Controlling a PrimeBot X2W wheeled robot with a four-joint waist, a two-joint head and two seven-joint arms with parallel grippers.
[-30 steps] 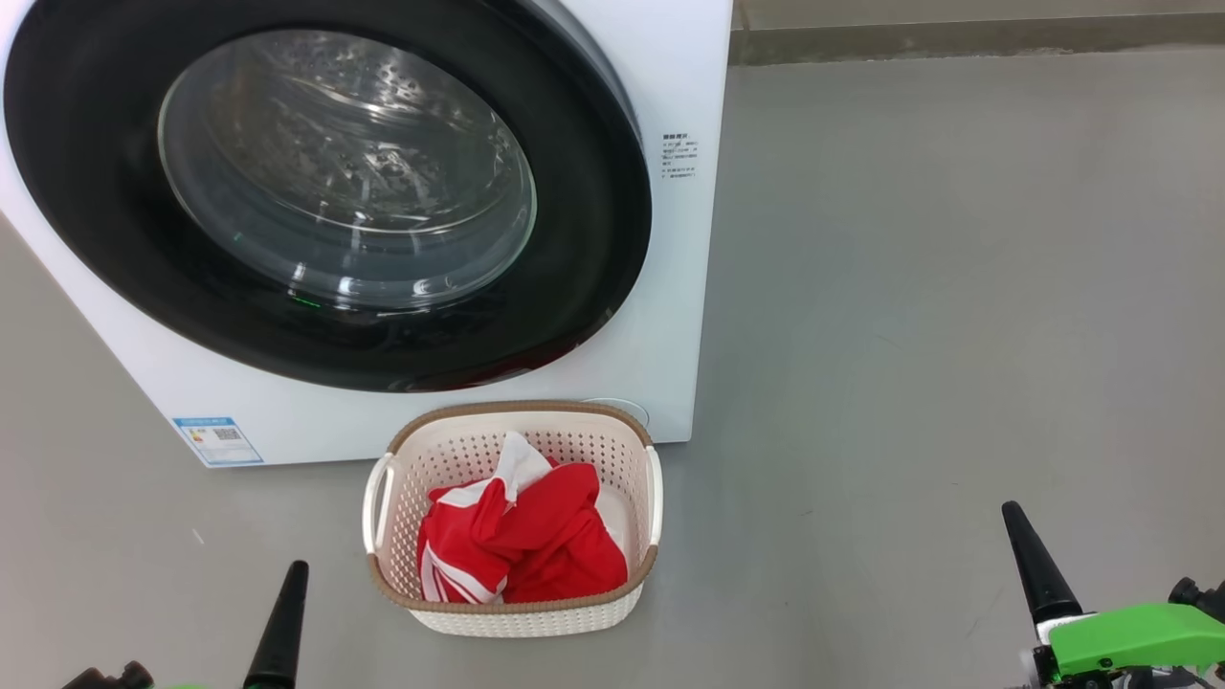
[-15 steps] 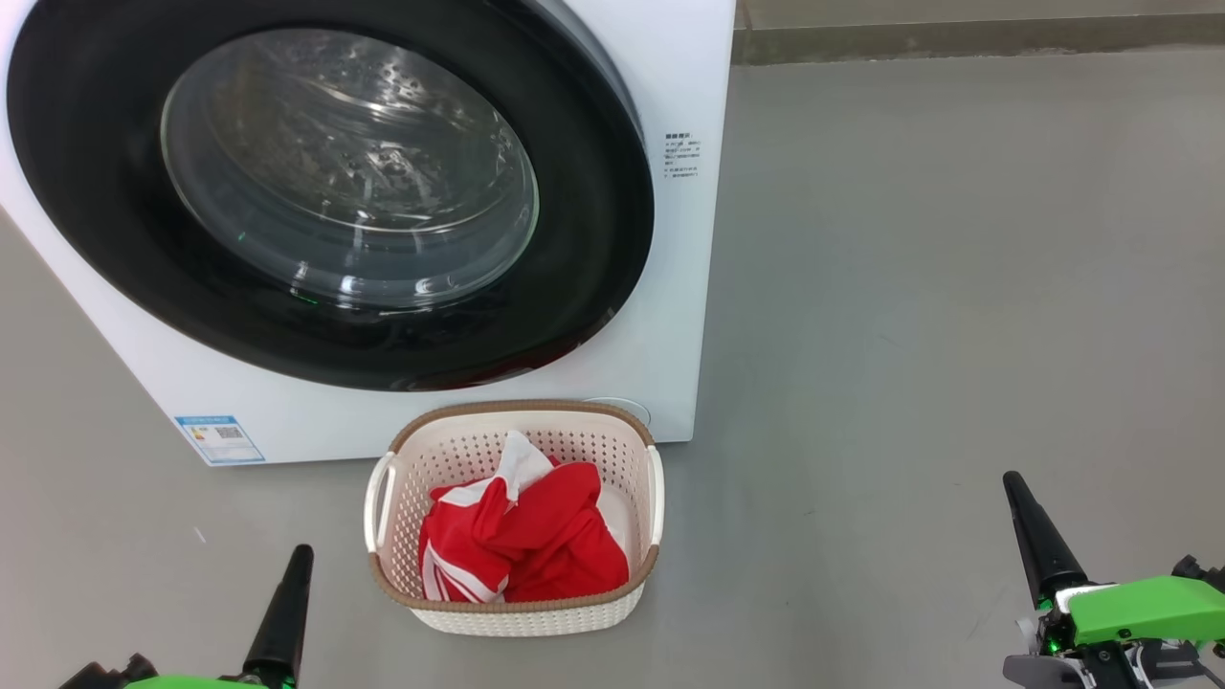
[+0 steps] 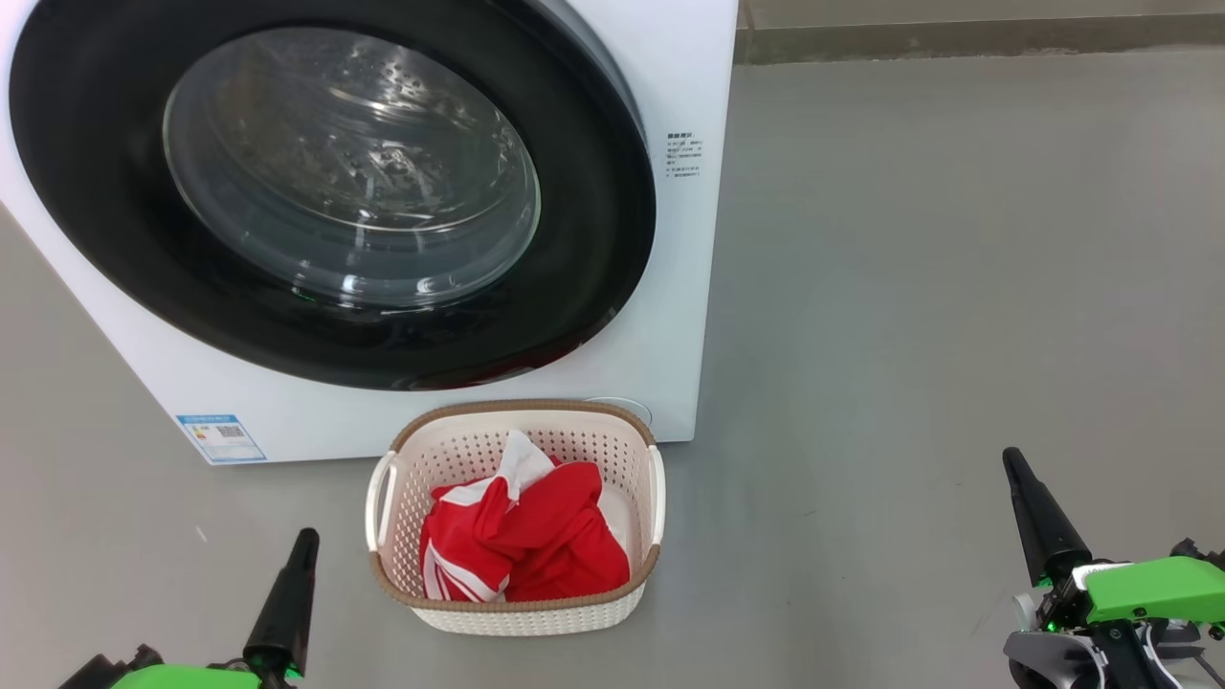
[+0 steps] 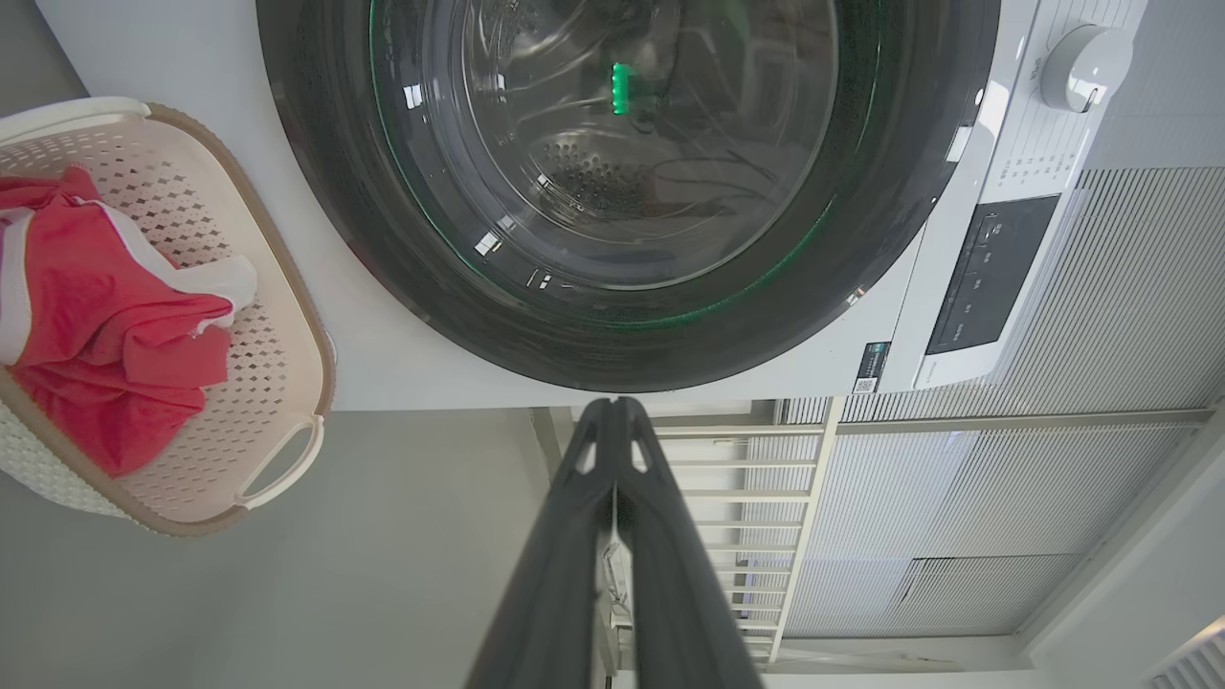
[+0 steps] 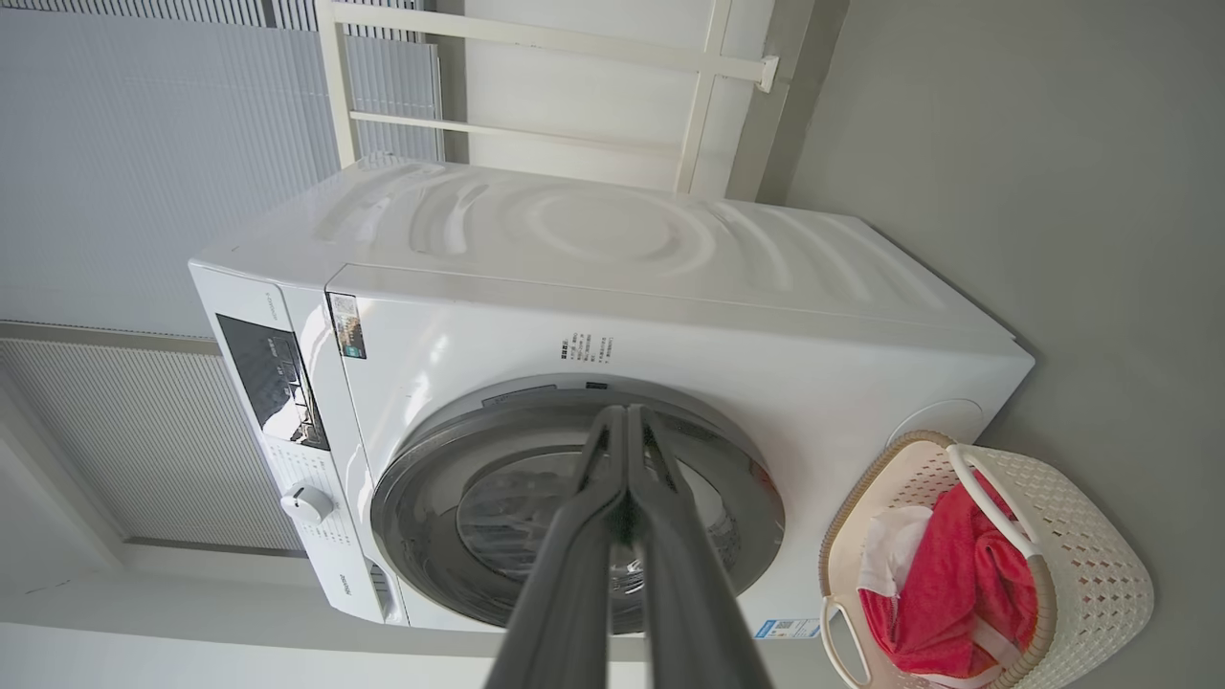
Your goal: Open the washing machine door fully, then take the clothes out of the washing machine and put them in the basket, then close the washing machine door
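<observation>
Head view. See the washing machine door closed flat against the front of the washing machine, with a black rim all round and drum holes visible through the glass. Note a blue sticker low on the machine's left.

Find the basket upright on the grey floor, just in front of the machine's lower right corner; cannot tell whether touching it. Find the clothes inside the basket — red with white stripes, bunched, lying below the brown rim.

Place the left gripper at lower left, to the left of the basket, over bare floor. Read it as closed to a single dark point, holding nothing. Place the right gripper at lower right, well apart from basket and machine — likewise closed and empty.

Left wrist view: confirm fingers meeting at the tips, nothing between them, aimed toward the lower edge of the door rim. Right wrist view: see the same closed pair in front of the door, with the basket and clothes off to the right.
</observation>
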